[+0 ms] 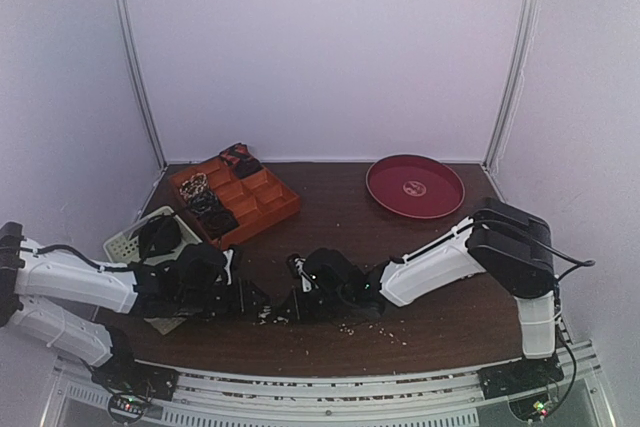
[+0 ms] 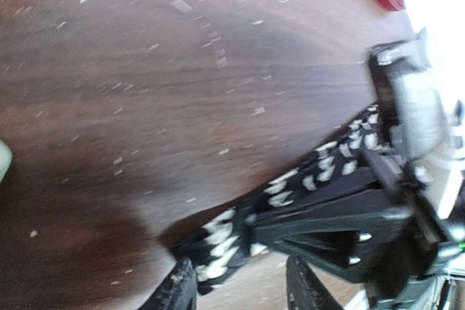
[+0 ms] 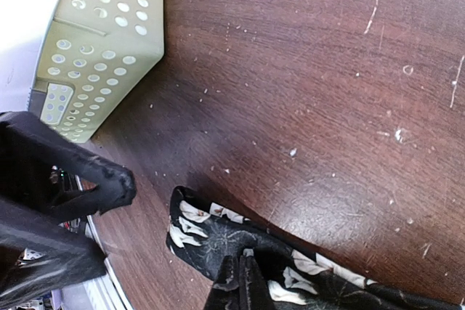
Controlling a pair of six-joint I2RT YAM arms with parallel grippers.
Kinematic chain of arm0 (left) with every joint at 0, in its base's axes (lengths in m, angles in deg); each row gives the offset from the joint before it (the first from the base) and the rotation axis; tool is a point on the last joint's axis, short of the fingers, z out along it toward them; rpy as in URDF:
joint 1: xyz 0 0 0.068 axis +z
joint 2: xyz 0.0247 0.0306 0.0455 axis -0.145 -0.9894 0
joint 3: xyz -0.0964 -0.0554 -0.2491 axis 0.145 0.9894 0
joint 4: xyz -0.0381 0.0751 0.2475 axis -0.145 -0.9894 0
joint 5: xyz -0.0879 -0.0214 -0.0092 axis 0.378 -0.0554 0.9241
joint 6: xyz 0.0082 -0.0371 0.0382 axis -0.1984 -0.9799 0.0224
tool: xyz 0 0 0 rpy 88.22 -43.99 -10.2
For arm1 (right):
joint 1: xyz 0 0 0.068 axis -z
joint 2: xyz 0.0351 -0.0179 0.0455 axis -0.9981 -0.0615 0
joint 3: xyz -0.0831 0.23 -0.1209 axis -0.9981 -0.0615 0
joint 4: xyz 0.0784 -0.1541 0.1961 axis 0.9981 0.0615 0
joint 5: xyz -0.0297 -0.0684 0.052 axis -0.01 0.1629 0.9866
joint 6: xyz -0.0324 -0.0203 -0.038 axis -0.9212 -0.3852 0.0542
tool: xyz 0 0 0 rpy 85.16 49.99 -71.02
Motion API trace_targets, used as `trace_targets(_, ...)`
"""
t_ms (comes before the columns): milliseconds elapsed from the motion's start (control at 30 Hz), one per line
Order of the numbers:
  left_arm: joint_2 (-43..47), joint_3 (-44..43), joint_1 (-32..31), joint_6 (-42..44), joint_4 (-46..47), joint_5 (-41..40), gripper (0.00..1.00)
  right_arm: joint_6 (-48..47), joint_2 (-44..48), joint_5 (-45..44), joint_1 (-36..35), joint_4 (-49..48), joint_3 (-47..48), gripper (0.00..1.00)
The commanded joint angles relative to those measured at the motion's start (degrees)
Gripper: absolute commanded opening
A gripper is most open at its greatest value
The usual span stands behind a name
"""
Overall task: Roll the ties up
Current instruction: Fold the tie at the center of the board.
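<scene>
A black tie [image 3: 211, 234] with white leaf shapes lies flat on the dark wooden table [image 3: 305, 70]. My right gripper [image 3: 243, 281] is shut on it, a little back from its blunt end. In the left wrist view the same tie [image 2: 218, 241] runs up to the right under the right gripper's black body [image 2: 341, 230]. My left gripper [image 2: 240, 292] is open, and the tie's end lies just by its left finger [image 2: 174, 292]. From above, the left gripper [image 1: 248, 297] and the right gripper [image 1: 300, 297] face each other closely near the table's front. Rolled ties [image 1: 205, 202] fill some compartments of the orange tray.
The orange compartmented tray [image 1: 262, 192] stands at the back left. Beside the left arm is a white perforated basket [image 1: 125, 242], also seen in the right wrist view as a pale basket [image 3: 102, 34]. A red round plate [image 1: 415, 185] sits at the back right.
</scene>
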Motion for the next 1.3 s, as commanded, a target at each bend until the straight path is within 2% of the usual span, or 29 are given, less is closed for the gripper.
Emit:
trace_targets(0,-0.9,1.1,0.4,-0.1,-1.5,-1.6,0.45,0.7,-1.1,-1.2,-0.1,2.2,-1.6,0.0)
trace_targets(400,-9.1,4.1,0.4,-6.0,12.5,4.6,0.49,0.3,0.0,-2.9,-0.1,3.2,-2.2,0.0)
trace_targets(633,-6.8,5.2,0.4,-11.3,22.7,6.7,0.48,0.8,0.1,-3.4,-0.1,1.2,-3.5,0.0)
trace_targets(867,-3.5,6.1,0.4,-12.6,26.9,6.7,0.47,1.5,0.6,-3.7,-0.1,-1.3,-4.7,0.0)
trace_targets(1133,-8.1,7.8,0.4,-14.4,31.6,8.7,0.43,1.8,1.6,-3.6,0.5,-3.5,-5.6,0.0)
trace_targets(1267,-8.9,6.7,0.4,-13.9,30.9,8.9,0.42,1.6,3.1,-4.2,1.1,-4.1,-6.4,0.0)
